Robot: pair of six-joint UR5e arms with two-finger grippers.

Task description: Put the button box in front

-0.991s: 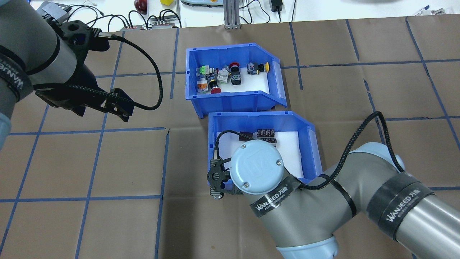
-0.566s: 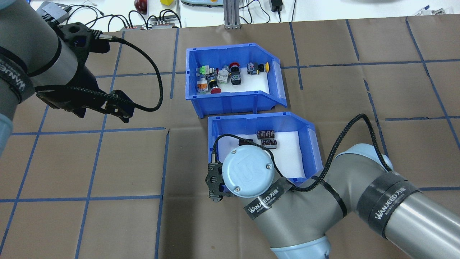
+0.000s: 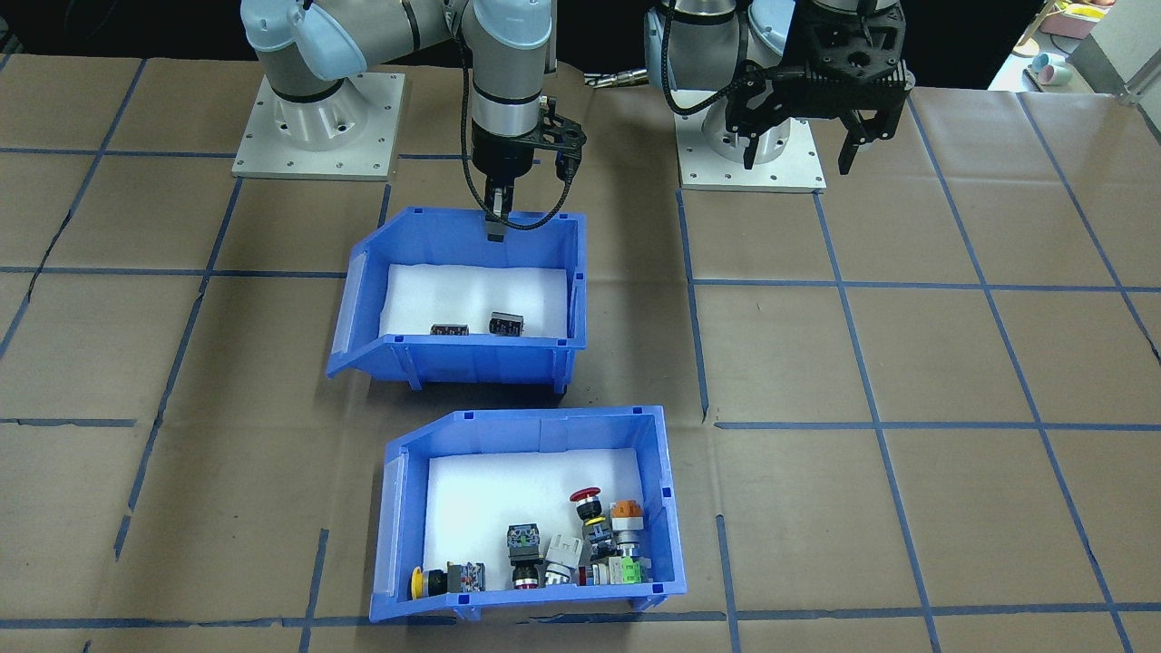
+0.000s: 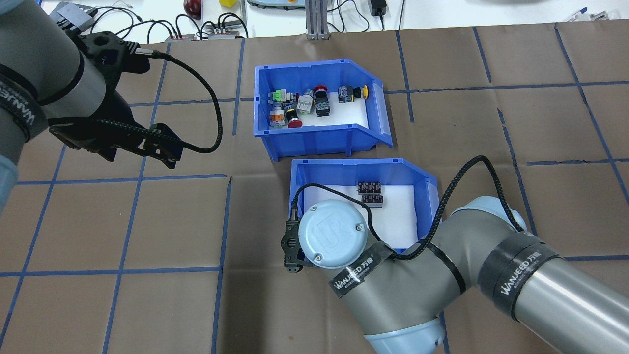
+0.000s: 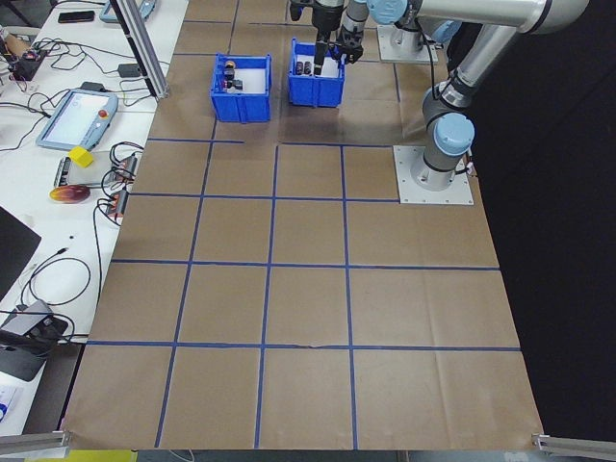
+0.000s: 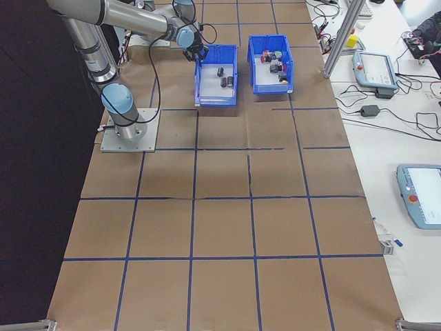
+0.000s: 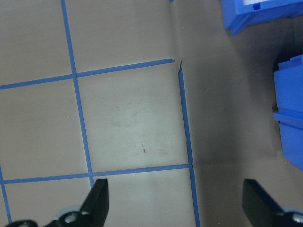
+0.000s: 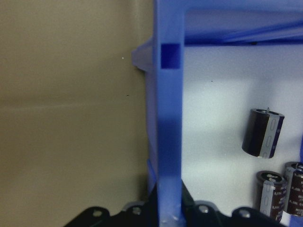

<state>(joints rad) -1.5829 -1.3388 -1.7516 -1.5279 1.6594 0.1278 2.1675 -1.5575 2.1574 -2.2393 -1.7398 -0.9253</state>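
Blue plastic fills my right wrist camera: the back wall of the second bin (image 8: 168, 118) runs straight up between my right gripper's (image 3: 495, 216) two fingers, which are clamped on it. Dark cylindrical parts (image 8: 263, 132) lie on its white foam at about 3 o'clock from that wall. From overhead, my right wrist covers the bin's near left corner, and the bin (image 4: 427, 196) sits with its open front facing 3 o'clock.

The button box (image 4: 314, 138) sits just beyond it on the brown paper-covered table (image 4: 123, 221), at roughly 11 o'clock from the bin I am gripping, the two close together but not touching as far as I can see. Its open front also faces 3 o'clock, and the coloured switches (image 4: 304, 103) are bunched along its far wall. In the front-facing camera the button box (image 3: 526, 426) is the one nearer the bottom edge, with a red mushroom button (image 3: 586, 497) and an orange one (image 3: 626, 514) among the cluster.

My left gripper (image 3: 798, 145) hangs above bare table well away at 9 o'clock from both bins in the overhead view, fingers spread wide and holding nothing; my left wrist camera shows both fingertips (image 7: 99, 201) apart over blue tape lines (image 7: 185, 118).
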